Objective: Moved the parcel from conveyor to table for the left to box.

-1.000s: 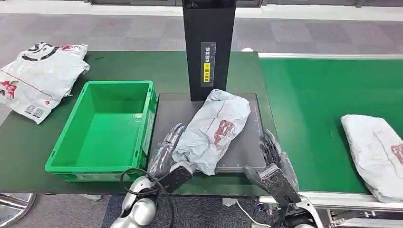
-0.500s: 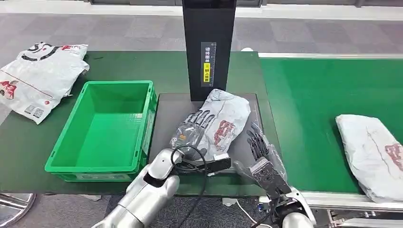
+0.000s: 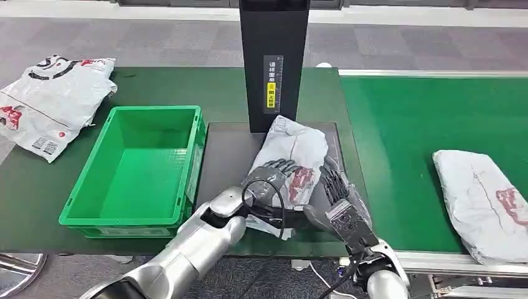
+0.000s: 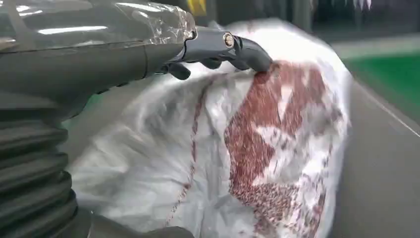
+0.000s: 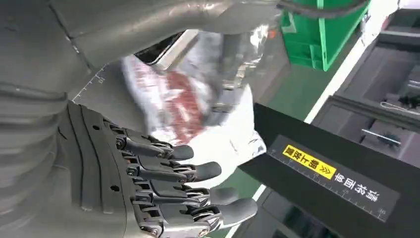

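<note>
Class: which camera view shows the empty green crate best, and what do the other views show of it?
The head view: the whole green crate shows there, open and empty, beside the dark mat. The right wrist view catches just one corner of it, past the left arm. The left wrist view looks at the parcel instead.

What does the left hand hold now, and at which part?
The left hand lies on the parcel, over its near end by the red print; a closed grip cannot be told.

Green crate (image 3: pixel 140 168) lies open-topped left of the parcel (image 3: pixel 292 149) — black post (image 3: pixel 274 62) stands just behind.
</note>
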